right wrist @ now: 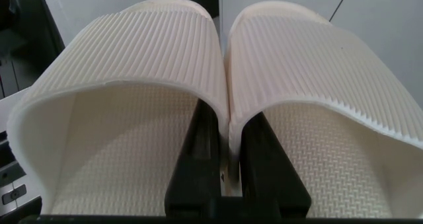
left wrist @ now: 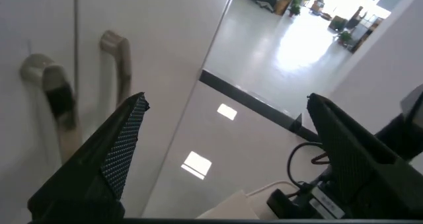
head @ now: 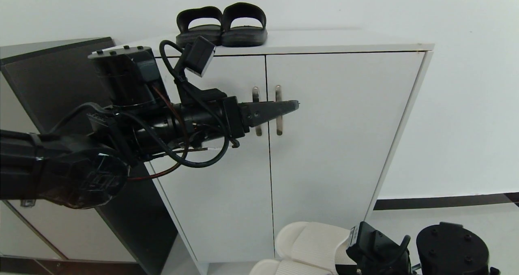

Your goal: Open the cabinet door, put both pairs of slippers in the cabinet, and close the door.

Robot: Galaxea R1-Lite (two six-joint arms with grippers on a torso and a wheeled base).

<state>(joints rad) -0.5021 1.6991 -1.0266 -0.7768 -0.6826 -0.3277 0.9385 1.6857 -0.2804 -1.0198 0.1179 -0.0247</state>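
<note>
The white cabinet (head: 332, 117) stands with both doors closed, its two metal handles (head: 278, 109) side by side at the centre seam. A black pair of slippers (head: 222, 24) rests on its top. My left gripper (head: 294, 104) is held level in front of the handles, and in the left wrist view it (left wrist: 228, 105) is open, the handles (left wrist: 115, 52) just beside one finger. Low down before the cabinet, my right gripper (right wrist: 228, 151) is shut on the white pair of slippers (right wrist: 284, 72), pinching their two inner walls together. In the head view these slippers (head: 312, 242) sit in front of the cabinet's foot.
A dark grey cabinet (head: 52, 80) stands against the white cabinet's left side. A white wall with a dark skirting strip (head: 446, 202) runs behind on the right, with open glossy floor (left wrist: 264, 65) there.
</note>
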